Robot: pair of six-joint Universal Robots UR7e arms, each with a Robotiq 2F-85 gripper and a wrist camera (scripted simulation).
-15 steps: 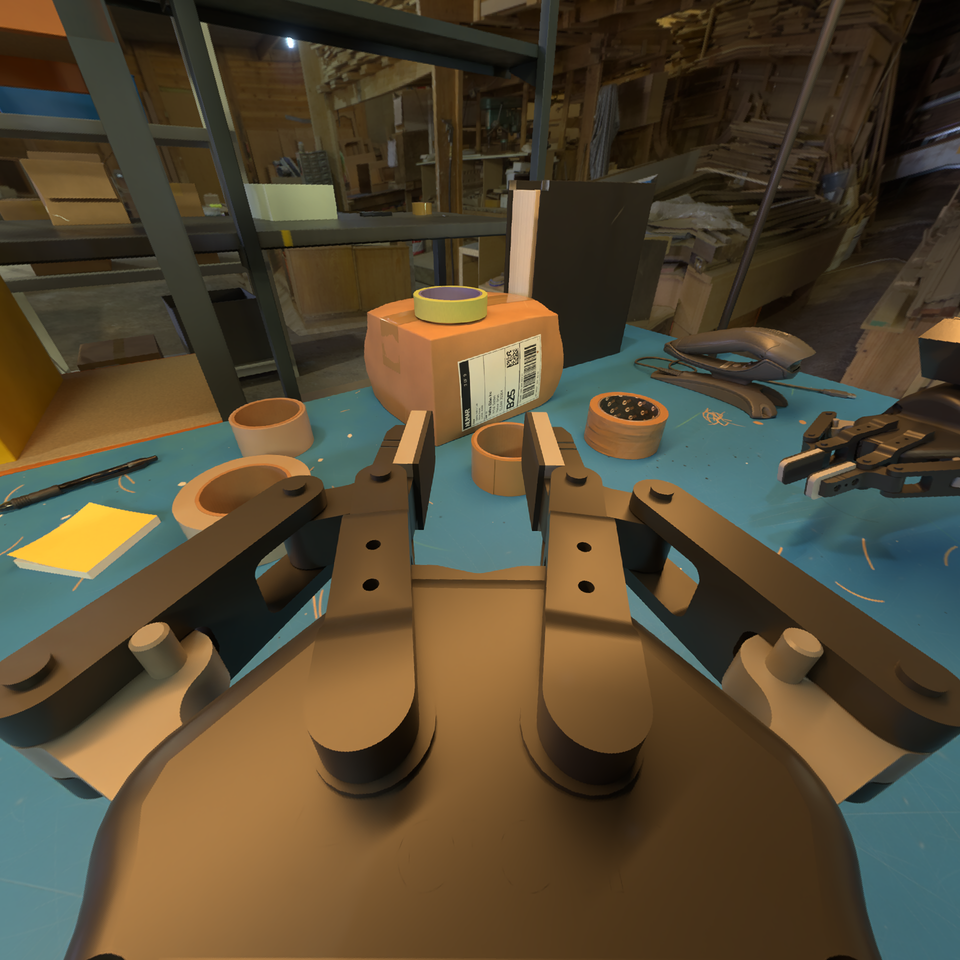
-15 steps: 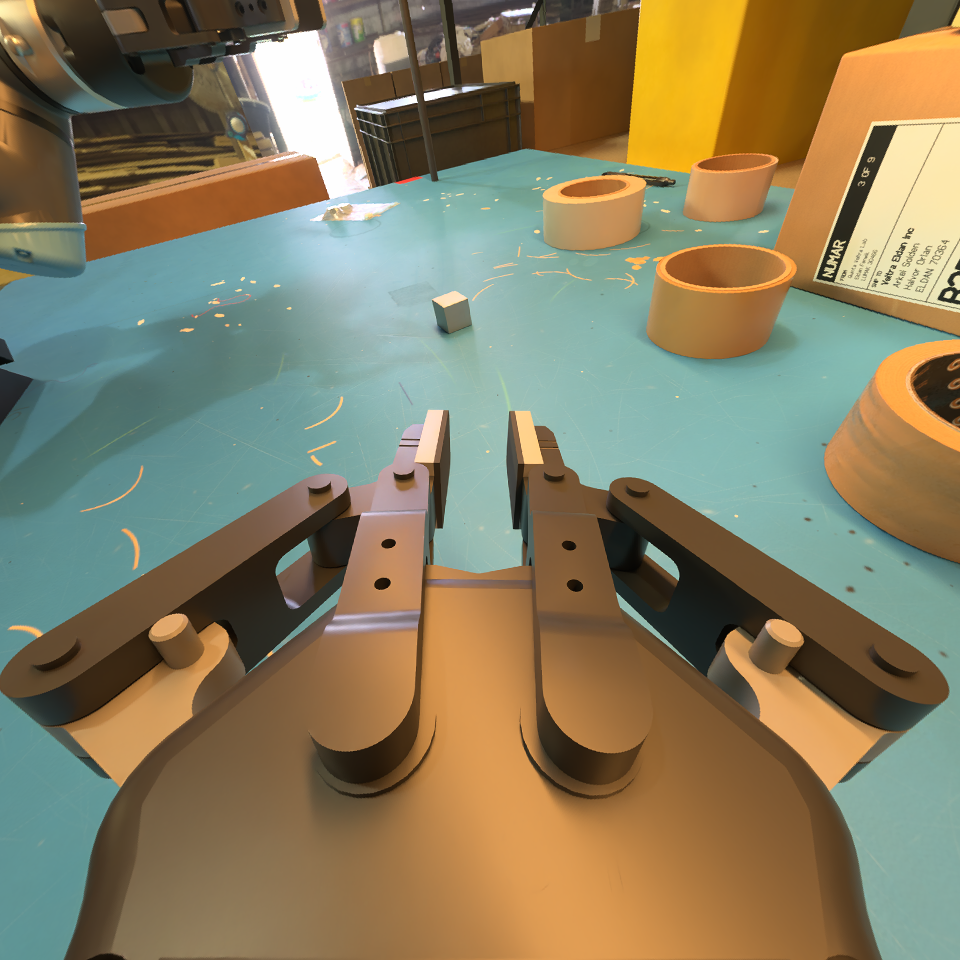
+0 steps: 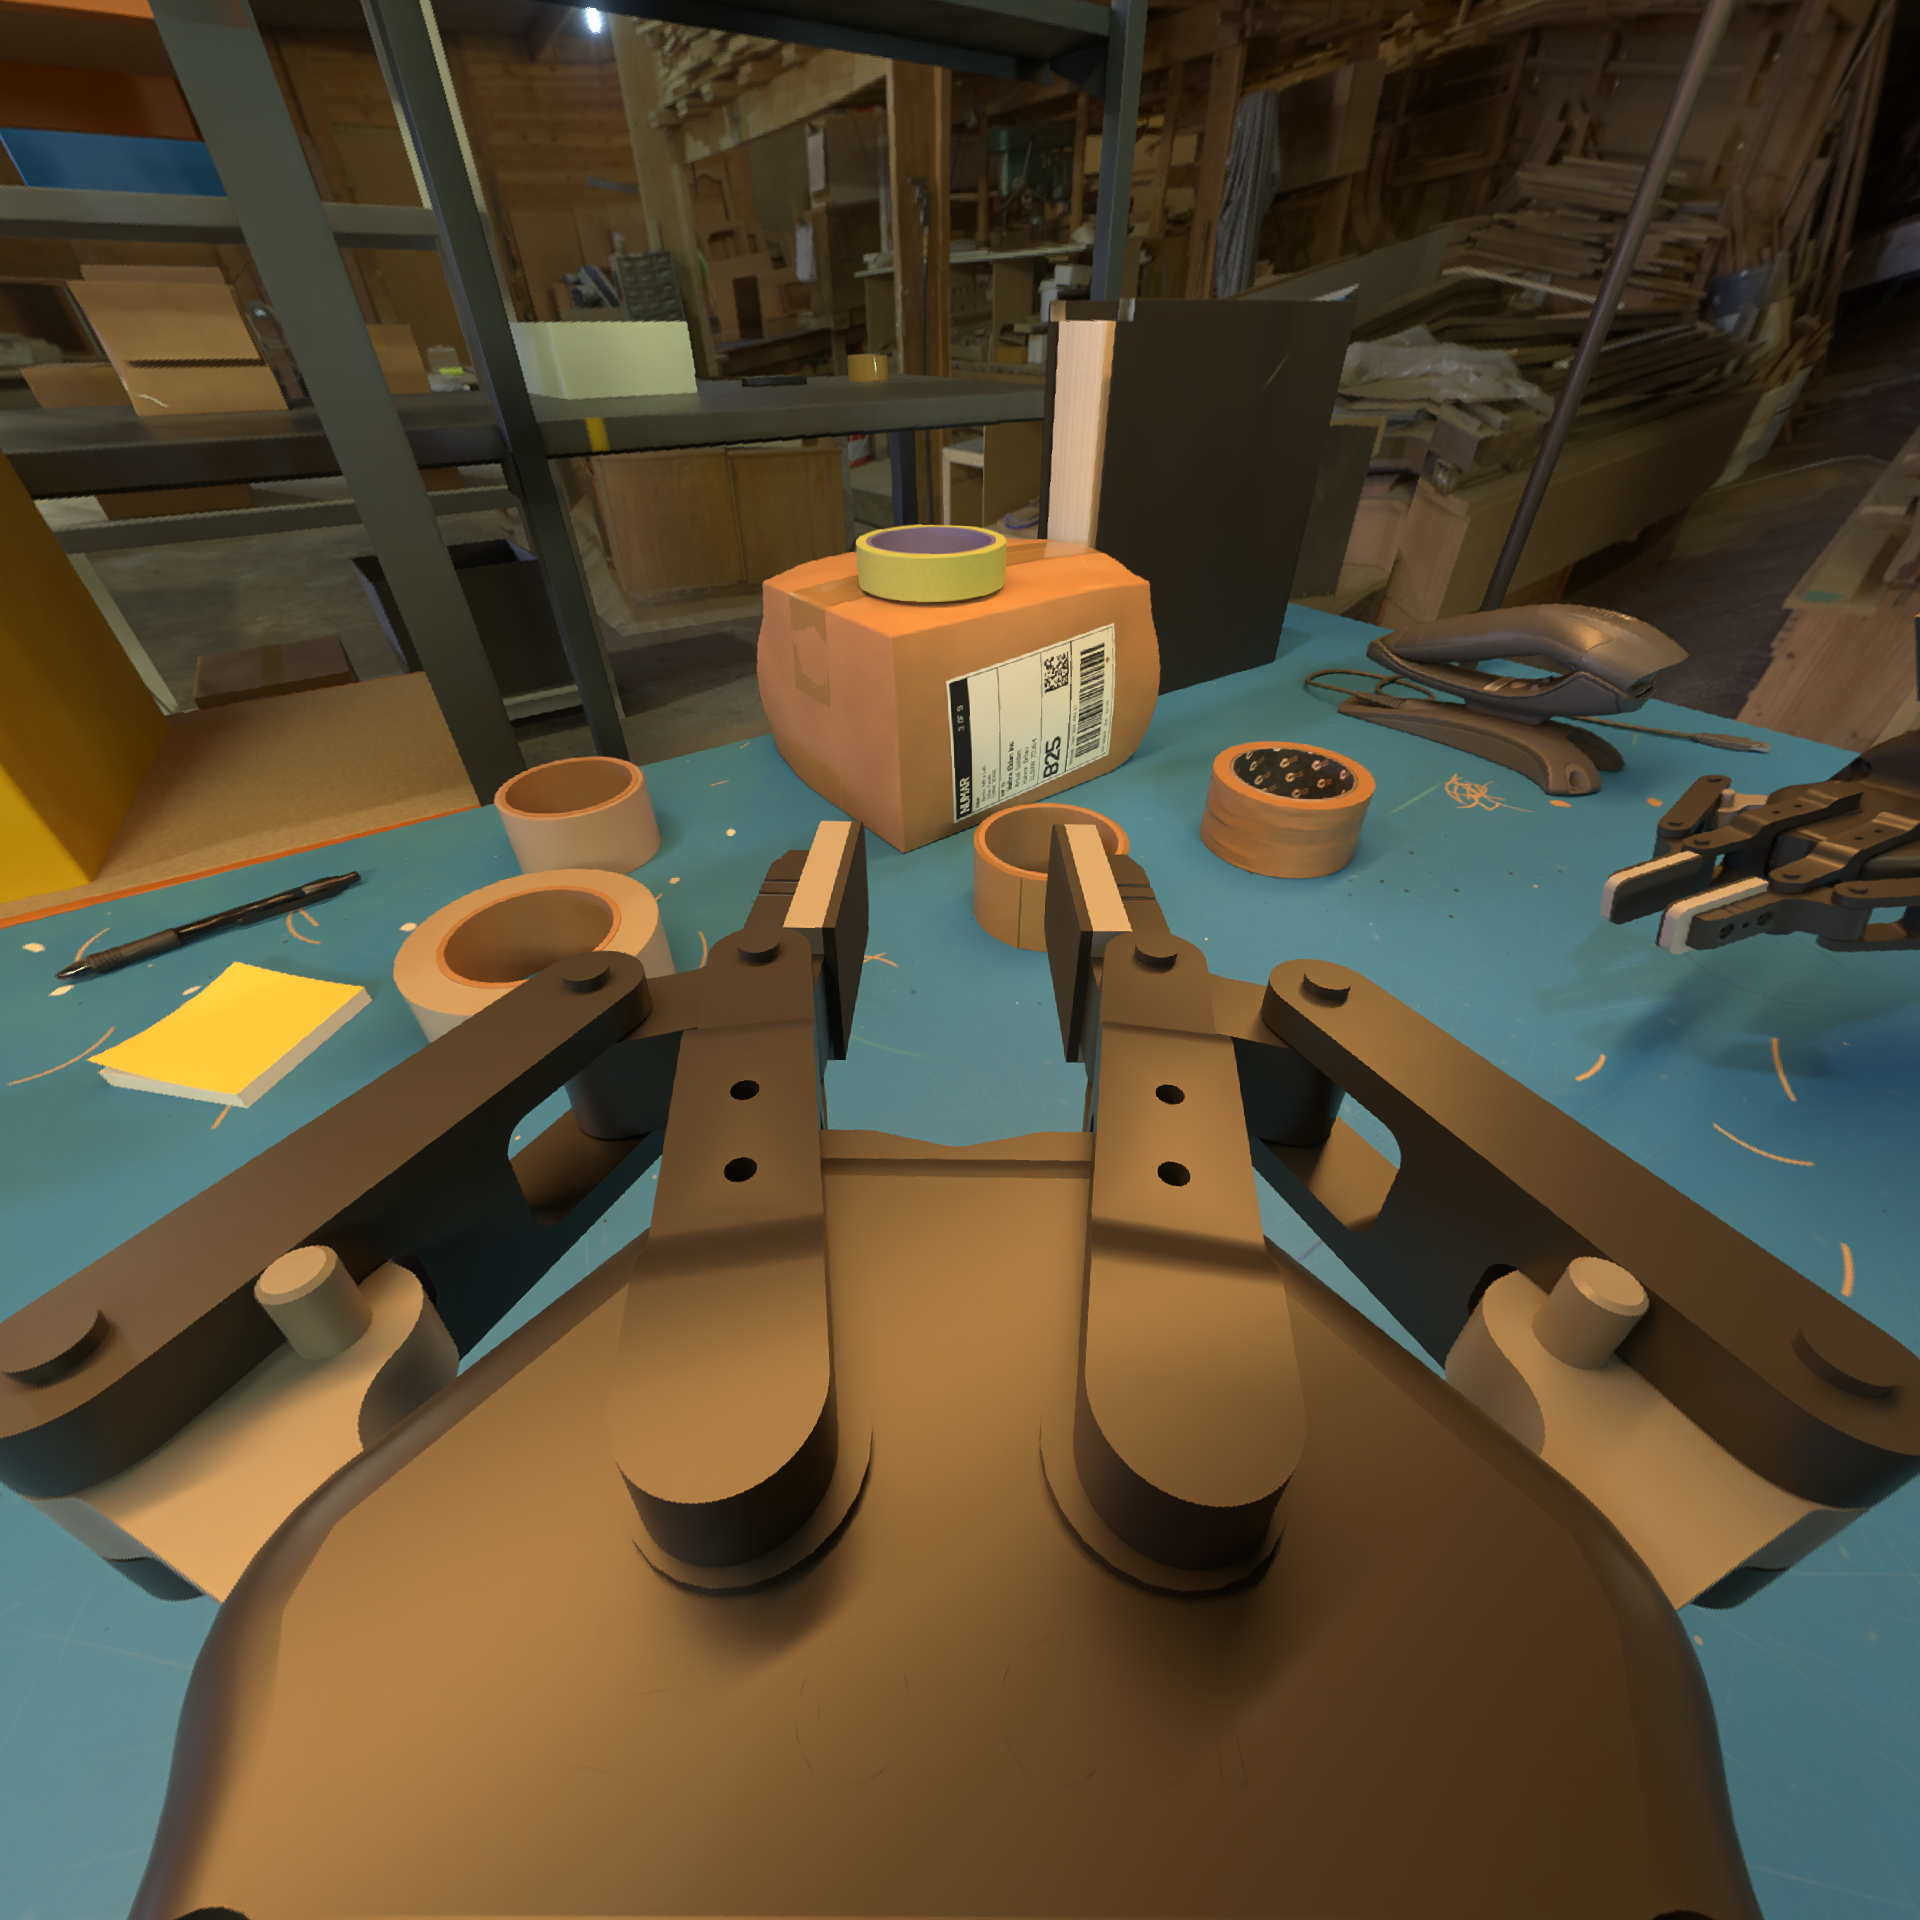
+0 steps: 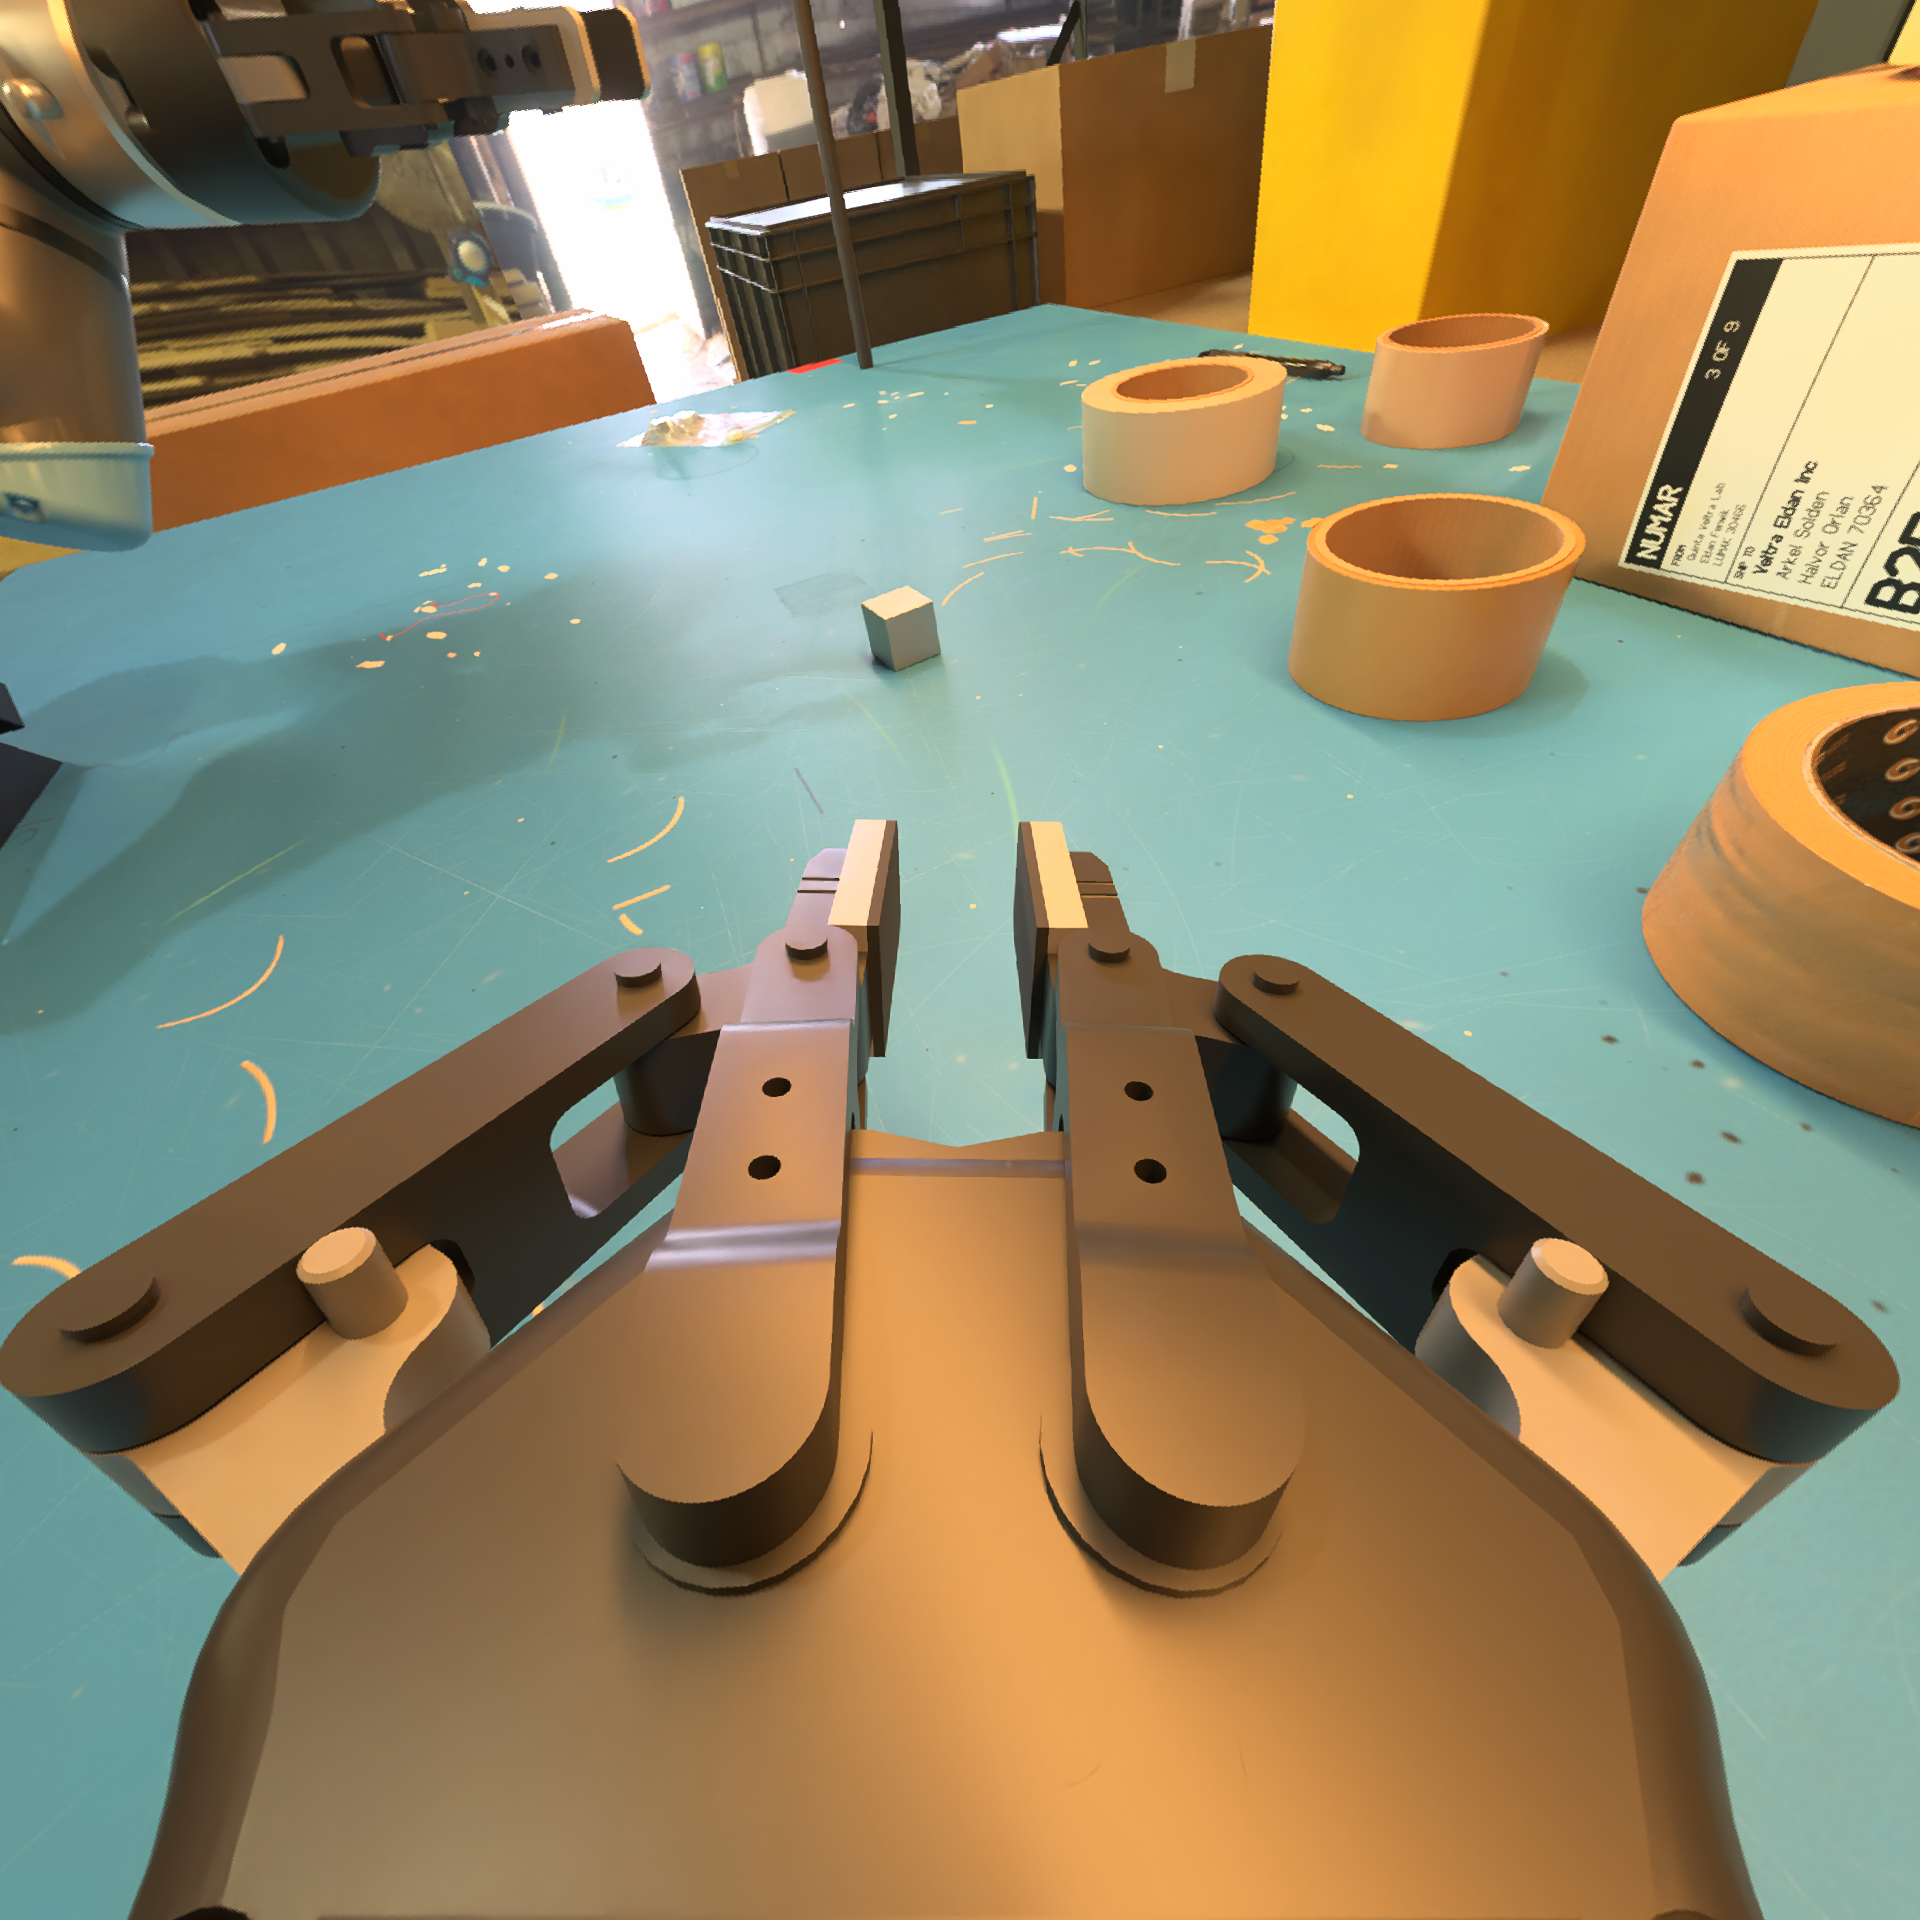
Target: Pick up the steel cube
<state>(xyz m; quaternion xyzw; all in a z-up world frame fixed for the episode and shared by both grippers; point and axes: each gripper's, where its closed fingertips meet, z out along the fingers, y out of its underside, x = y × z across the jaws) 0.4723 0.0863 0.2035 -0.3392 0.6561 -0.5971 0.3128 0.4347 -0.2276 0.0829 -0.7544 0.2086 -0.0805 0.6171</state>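
The steel cube (image 4: 901,627) is a small grey block on the teal table, seen in the right wrist view, ahead of my right gripper (image 4: 956,883) and slightly left of its axis. The right gripper is open and empty, low over the table, a short way from the cube. My left gripper (image 3: 956,904) is open and empty above the table; the cube does not show in the left wrist view. The right gripper also shows in the left wrist view (image 3: 1673,902) at the right edge. The left arm shows in the right wrist view (image 4: 312,94) at the top left.
A cardboard box (image 3: 935,696) with a label and a yellow tape roll (image 3: 931,562) on top stands at the back. Several tape rolls (image 4: 1434,603) (image 4: 1179,426) (image 4: 1797,894) lie right of the cube. A scanner (image 3: 1517,675), notepad (image 3: 234,1029) and pen (image 3: 208,920) lie on the table.
The right gripper has barely moved. The left gripper has tipped down and turned slightly left.
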